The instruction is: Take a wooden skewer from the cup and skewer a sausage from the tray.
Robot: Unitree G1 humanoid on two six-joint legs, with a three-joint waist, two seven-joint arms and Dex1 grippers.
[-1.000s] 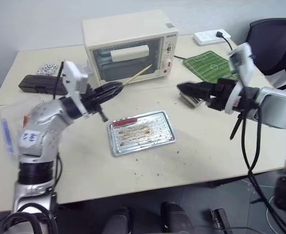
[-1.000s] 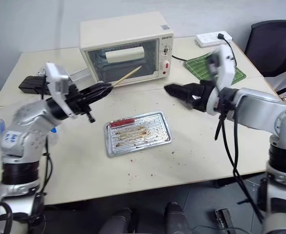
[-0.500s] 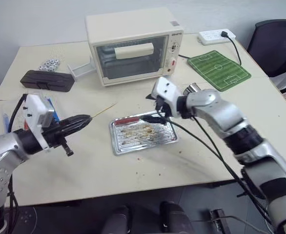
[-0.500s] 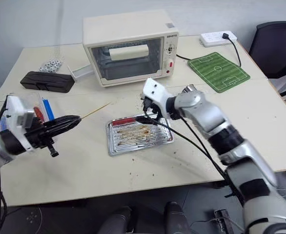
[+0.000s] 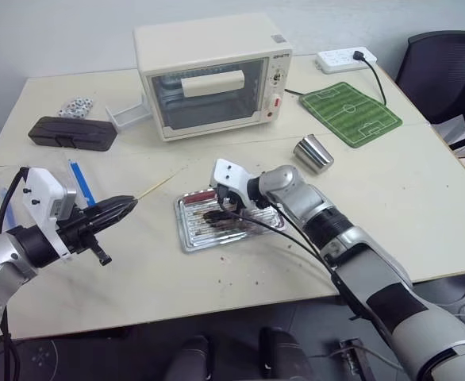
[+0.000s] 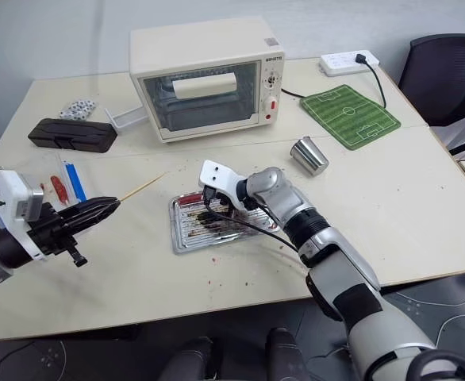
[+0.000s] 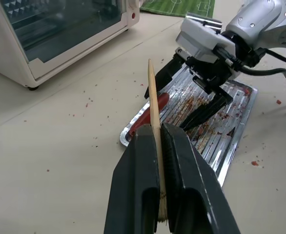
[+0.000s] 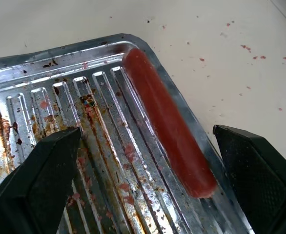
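Near left: your left gripper [image 5: 129, 205] is clenched on the butt of the wooden skewer [image 5: 155, 187] — the stick runs between the two black fingers [image 7: 133, 170] and projects toward the tray, so its free tip is ready to be driven into meat.

Centre: the tray [image 5: 186, 236] lies flat on the table [image 5: 375, 206], stained and ridged. Your right gripper [image 5: 217, 216] hangs low over it with jaws spread wide, grasping nothing; its fingers [image 8: 40, 170] straddle the sausage [image 8: 165, 124]. The sausage rests along the tray's far edge, against the rim, untouched. This placing suggests the right gripper is there to pin the sausage — a round, glossy thing would likely roll if it were pierced unheld.

Farther right: the cup [image 5: 313, 153] lies on its side, well apart from the tray.

Far: the toaster oven [image 5: 213, 75] sits closed behind the tray.
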